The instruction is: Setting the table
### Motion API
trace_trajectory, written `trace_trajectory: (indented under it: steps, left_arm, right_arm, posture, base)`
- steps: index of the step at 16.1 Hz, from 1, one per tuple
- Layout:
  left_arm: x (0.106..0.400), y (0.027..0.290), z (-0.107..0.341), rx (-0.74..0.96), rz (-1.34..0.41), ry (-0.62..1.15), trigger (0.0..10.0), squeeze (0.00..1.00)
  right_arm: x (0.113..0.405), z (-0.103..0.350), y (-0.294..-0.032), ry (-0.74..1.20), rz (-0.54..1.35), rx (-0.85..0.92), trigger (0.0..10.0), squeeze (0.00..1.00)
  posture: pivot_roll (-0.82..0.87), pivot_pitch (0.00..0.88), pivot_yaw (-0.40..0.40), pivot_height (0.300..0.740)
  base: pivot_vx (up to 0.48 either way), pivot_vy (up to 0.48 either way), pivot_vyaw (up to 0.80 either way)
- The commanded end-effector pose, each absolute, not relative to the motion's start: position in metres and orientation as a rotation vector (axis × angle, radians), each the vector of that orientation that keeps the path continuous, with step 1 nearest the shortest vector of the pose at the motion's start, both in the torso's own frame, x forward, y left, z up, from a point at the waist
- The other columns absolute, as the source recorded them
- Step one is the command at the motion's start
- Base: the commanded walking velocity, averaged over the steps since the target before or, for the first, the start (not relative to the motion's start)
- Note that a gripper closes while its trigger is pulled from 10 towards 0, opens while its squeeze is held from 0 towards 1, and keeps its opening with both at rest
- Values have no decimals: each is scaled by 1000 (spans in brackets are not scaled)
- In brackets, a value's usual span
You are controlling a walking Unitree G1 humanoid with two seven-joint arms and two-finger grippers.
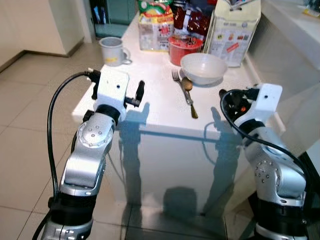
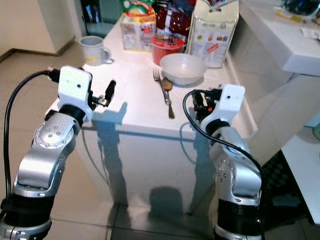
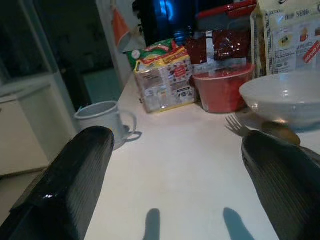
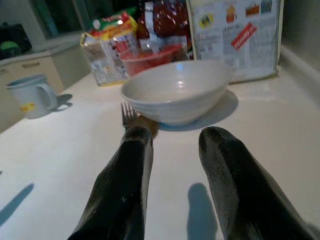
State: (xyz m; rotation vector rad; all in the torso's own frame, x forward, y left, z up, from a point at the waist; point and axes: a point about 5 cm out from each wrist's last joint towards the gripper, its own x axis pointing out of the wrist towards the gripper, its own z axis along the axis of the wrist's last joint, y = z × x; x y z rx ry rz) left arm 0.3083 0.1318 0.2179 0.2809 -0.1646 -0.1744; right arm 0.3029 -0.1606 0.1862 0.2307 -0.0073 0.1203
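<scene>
A white bowl [image 1: 203, 68] stands on the white table [image 1: 150, 107], towards its right side. A fork [image 1: 176, 76] and a spoon [image 1: 189, 92] lie side by side just left of the bowl, handles towards me. A grey mug [image 1: 113, 51] stands at the far left. My left gripper [image 3: 185, 145] is open wide, level with the near left table edge and empty. At the near right edge my right gripper [image 4: 175, 135] points at the bowl [image 4: 176, 90], open with a narrow gap and nothing between its fingers.
Behind the bowl stand a red tub [image 1: 184, 49], a noodle multipack [image 1: 155, 25], a dark red packet [image 1: 192, 21] and a tall white bag [image 1: 233, 31]. A white counter [image 2: 280, 35] runs along the right. Tiled floor [image 1: 30, 110] lies to the left.
</scene>
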Motion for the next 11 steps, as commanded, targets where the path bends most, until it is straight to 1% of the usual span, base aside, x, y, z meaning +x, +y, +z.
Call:
trace_trajectory:
  steps: [1, 4, 11]
  left_arm:
    - [309, 131, 217, 287, -182, -160, 10000, 0]
    - [309, 134, 217, 294, -170, -168, 10000, 0]
    - [309, 133, 215, 300, -173, -168, 10000, 0]
  right_arm:
    - [302, 191, -160, -16, 120, 225, 10000, 0]
    - [303, 194, -159, -21, 118, 222, 10000, 0]
    - [308, 199, -161, -29, 113, 217, 10000, 0]
  posture:
    - [5, 0, -35, 740]
    - [15, 0, -46, 740]
    - [25, 0, -65, 740]
  base:
    - [382, 0, 0]
    - [377, 0, 0]
    - [0, 0, 0]
